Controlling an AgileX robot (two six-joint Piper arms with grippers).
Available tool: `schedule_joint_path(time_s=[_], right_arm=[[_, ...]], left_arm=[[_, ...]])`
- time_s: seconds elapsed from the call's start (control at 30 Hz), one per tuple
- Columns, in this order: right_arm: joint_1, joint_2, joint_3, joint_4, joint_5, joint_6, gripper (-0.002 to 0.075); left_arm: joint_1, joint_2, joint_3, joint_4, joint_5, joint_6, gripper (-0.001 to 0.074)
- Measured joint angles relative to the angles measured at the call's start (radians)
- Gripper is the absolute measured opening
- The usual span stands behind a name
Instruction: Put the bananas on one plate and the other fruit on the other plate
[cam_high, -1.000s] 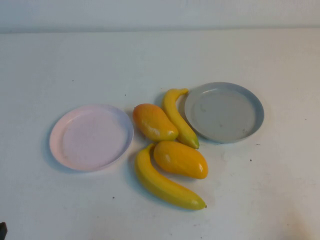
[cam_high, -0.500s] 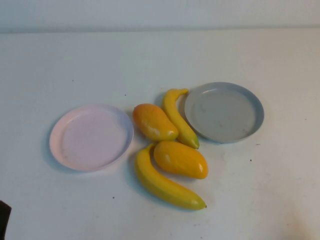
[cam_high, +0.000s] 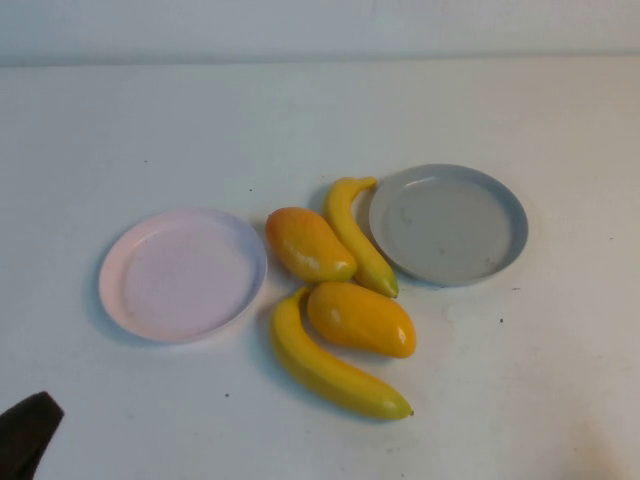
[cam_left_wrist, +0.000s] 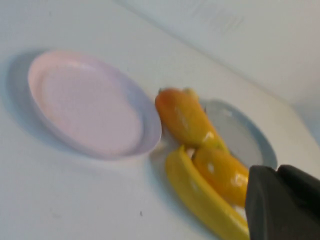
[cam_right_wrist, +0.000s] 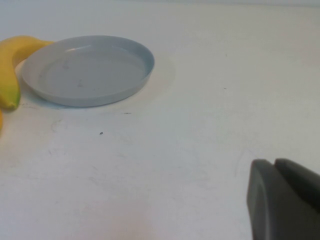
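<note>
The left hand has crept further in at the tabletop's near left corner, fingers closed, empty. The right hand, likewise closed, is well away from the round grey-blue plate. That and the round pale pink plate hold nothing; two glossy yellow plastic bananas and two plump orange mango-like fruits cluster between them.

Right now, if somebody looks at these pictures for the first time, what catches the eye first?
First, the glossy cluster at the table's middle: two bananas interleaved with two orange-yellow mango-like fruits. On either side lie empty plates, the pink plate at left and the grey-blue plate at right. The shut left gripper shows at the near left corner; the shut right gripper stays outside the high view.
</note>
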Motion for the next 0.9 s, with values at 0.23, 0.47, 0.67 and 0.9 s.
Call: schedule_joint_path(time_s=[0.23, 0.47, 0.67, 0.9], right_arm=[[0.0, 0.0, 0.0, 0.0, 0.0, 0.0, -0.0017], [0.0, 0.0, 0.0, 0.0, 0.0, 0.0, -0.0017], [0.0, 0.0, 0.0, 0.0, 0.0, 0.0, -0.0017], [0.0, 0.0, 0.0, 0.0, 0.0, 0.0, -0.0017]], left_arm=[[0.0, 0.333, -0.227, 0.067, 0.288, 0.145, 0.0], [0.0, 0.696, -0.463, 0.107, 0.439, 0.328, -0.0001], [-0.043, 1.016, -0.686, 0.114, 0.481, 0.537, -0.0001], [-0.243, 1.29, -0.949, 0.139, 0.525, 0.903, -0.0001]])
